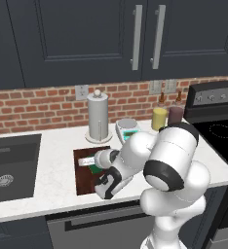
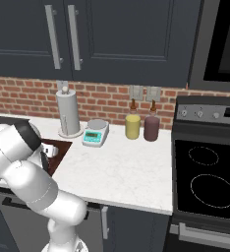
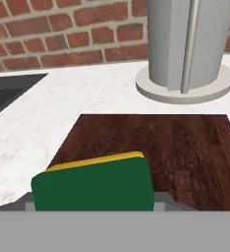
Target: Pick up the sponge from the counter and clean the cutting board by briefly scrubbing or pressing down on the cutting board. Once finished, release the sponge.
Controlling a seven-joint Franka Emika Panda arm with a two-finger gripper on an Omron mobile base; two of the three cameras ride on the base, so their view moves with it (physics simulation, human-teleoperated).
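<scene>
This is a kitchen in a home. A white stone counter (image 1: 57, 151) runs along a red brick wall (image 1: 38, 104), with dark cupboards (image 1: 86, 39) above it. A dark sink (image 1: 11, 165) sits at one end and a black stove (image 2: 208, 182) at the other. On the counter stand a paper towel holder (image 1: 98, 116), a kitchen scale (image 2: 96, 133), two bottles (image 2: 132, 124) and a wooden cutting board (image 3: 186, 147)

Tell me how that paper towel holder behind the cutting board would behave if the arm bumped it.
The paper towel holder stands tall on a narrow round base, so a high bump would probably tip it. Low down, it would more likely slide on the smooth counter.
</scene>
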